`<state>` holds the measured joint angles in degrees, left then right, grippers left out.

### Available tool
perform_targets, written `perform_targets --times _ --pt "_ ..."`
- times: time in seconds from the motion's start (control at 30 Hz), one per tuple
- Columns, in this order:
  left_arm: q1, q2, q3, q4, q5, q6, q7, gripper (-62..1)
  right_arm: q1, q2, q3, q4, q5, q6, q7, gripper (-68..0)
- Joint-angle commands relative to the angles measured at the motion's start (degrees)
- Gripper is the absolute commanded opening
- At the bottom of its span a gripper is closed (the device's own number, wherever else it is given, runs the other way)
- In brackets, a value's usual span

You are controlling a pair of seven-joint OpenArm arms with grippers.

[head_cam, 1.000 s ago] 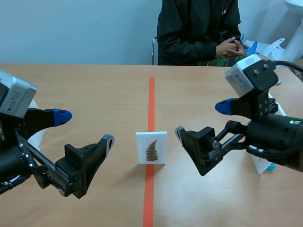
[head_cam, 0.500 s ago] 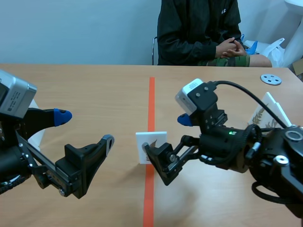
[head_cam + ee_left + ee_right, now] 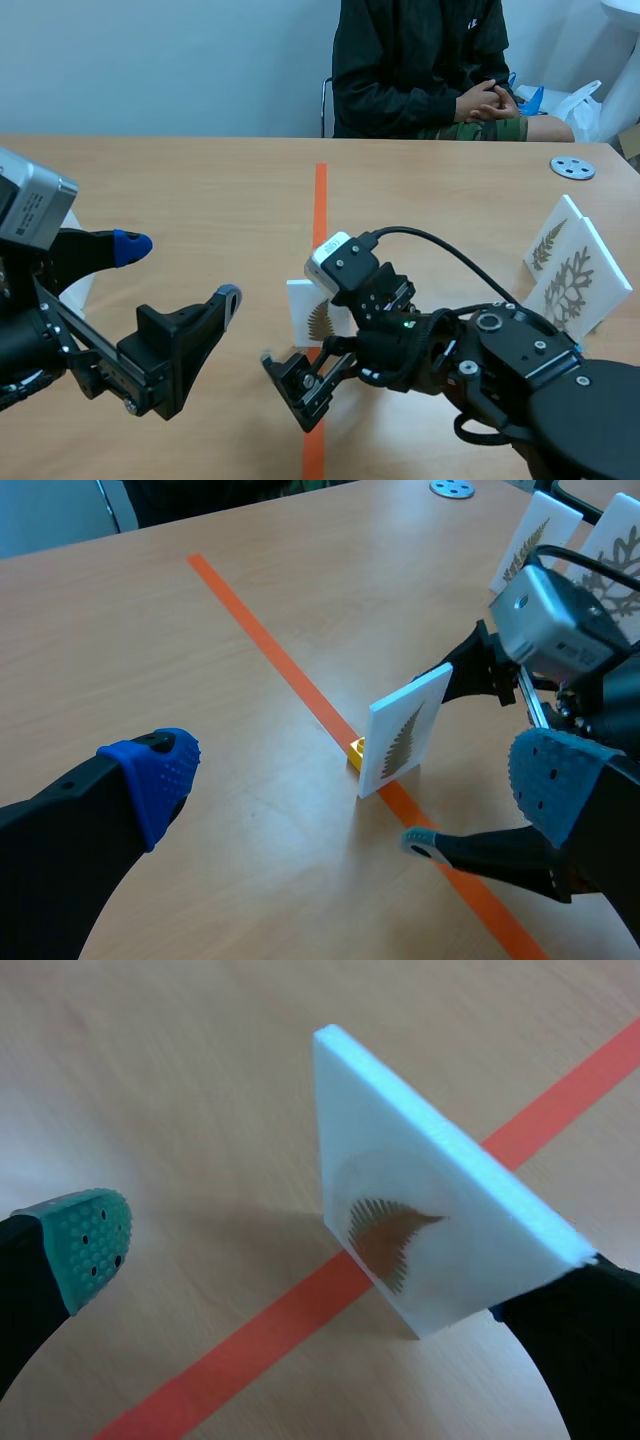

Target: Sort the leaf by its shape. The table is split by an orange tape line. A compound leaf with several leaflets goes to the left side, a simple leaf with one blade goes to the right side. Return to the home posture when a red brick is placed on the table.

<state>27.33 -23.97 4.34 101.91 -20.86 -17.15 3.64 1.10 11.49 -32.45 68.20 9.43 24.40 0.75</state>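
Observation:
A white card printed with a brown fern-like leaf stands upright on the orange tape line. It also shows in the left wrist view on a small yellow base, and close up in the right wrist view. My right gripper is open around the card. One finger is close against the card's far edge and the green pad is well clear on the other side. My left gripper stands open left of the card, holding nothing.
Two more leaf cards lean together at the right side, with a grey disc beyond them. A person sits across the table with hands folded. A white object lies at the left edge behind my left arm.
My right arm has swung in from the right side to the middle, bringing its open fingers around the card. The left arm and the card have not moved.

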Motion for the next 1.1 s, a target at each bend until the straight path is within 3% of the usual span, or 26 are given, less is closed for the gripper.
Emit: perform_targets --times 0.0,0.33,0.67,0.93,1.07 --pt "0.28 0.09 -0.17 0.74 -0.59 -0.15 -0.76 1.4 0.94 0.24 0.02 1.27 0.24 -0.61 1.57 0.4" --pt "0.28 0.09 -0.17 0.74 -0.59 -0.15 -0.79 1.4 0.94 0.24 -0.31 0.46 -0.48 -2.36 1.55 -25.6" --pt "0.28 0.09 -0.17 0.74 -0.59 -0.15 -0.79 1.4 0.94 0.24 -0.31 -1.92 -0.48 -3.50 1.16 -32.6" --pt "0.28 0.09 -0.17 0.74 -0.59 -0.15 -0.79 1.4 0.94 0.24 -0.31 -2.08 -0.48 -3.65 1.86 -43.9" --pt "0.28 0.09 -0.17 0.74 -0.59 -0.15 -0.79 1.4 0.94 0.28 -0.31 -2.08 -0.48 -3.65 1.81 -52.7"
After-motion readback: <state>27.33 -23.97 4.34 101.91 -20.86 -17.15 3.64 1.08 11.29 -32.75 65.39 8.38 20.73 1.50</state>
